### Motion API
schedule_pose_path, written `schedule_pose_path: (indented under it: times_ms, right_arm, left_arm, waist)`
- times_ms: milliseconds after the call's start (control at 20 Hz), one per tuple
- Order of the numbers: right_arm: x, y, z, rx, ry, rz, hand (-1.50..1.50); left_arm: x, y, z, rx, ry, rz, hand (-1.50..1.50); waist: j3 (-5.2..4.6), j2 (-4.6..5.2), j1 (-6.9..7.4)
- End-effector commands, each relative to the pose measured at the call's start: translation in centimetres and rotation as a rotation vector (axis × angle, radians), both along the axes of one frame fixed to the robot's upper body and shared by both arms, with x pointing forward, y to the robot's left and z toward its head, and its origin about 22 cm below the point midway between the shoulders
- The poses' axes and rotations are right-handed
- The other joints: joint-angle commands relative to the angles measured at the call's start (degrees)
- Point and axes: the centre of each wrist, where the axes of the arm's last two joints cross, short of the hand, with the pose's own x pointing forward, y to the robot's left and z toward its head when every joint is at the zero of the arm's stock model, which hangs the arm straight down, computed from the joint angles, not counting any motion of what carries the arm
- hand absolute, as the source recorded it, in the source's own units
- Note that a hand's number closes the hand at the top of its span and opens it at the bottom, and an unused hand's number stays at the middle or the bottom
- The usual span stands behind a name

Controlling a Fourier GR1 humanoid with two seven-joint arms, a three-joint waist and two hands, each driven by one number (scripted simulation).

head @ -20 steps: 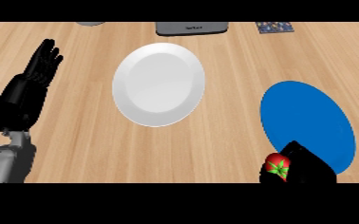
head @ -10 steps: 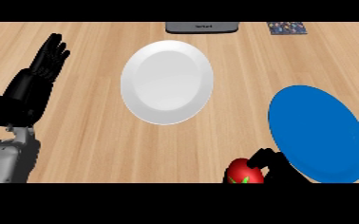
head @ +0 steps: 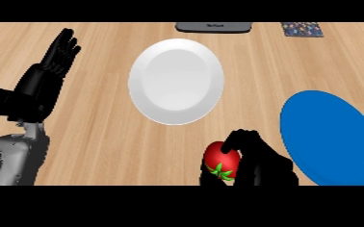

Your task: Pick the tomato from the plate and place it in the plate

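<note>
The red tomato (head: 219,161) is held within the curled fingers of the right hand (head: 259,162), between blue plate (head: 323,134) and white plate (head: 176,81), presumably for transfer, while the left hand (head: 48,79) rests open.

- The tomato (head: 219,159) is glossy red with a small green leafy star on it.
- One plate (head: 176,81) is plain white with soft grey shading.
- The other plate (head: 323,135) is solid bright blue.
- The counter (head: 107,139) is light wood with pale streaked grain.
- The right hand (head: 262,166) is black.
- The left hand (head: 48,74) is black, on a grey forearm (head: 21,158).
- A dark grey slab (head: 214,27) lies at the far edge.
- A small dark mat (head: 301,29) shows multicoloured speckles.
</note>
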Motion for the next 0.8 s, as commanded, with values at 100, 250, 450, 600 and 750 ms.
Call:
schedule_pose_path:
  times_ms: [100,250,450,600,750]
  right_arm:
    - [4.4,2.0,2.0,0.167,0.04,-0.116,1.5]
    - [7.5,2.2,2.1,0.193,0.058,-0.116,1.5]
    - [11.3,2.6,2.7,0.231,0.078,-0.125,1.5]
    - [14.7,2.4,1.7,0.217,0.115,-0.167,1.5]
    - [16.9,3.0,1.5,0.198,0.15,-0.187,1.5]
  left_arm:
    - [0.2,-0.6,-1.0,-0.007,-0.004,-0.031,0.0]
    - [0.4,-0.3,0.7,-0.002,-0.018,-0.036,0.0]
    - [0.6,-0.8,-0.2,-0.008,0.0,-0.053,0.0]
    - [0.8,-1.2,-0.2,0.01,-0.02,-0.053,0.0]
    - [1.5,-0.6,0.0,-0.015,-0.002,-0.058,0.0]
  waist:
    - [0.01,0.57,1.41]
    - [0.09,0.57,2.41]
    - [0.09,0.68,2.74]
    - [0.11,1.04,3.31]
    - [0.08,0.96,3.16]
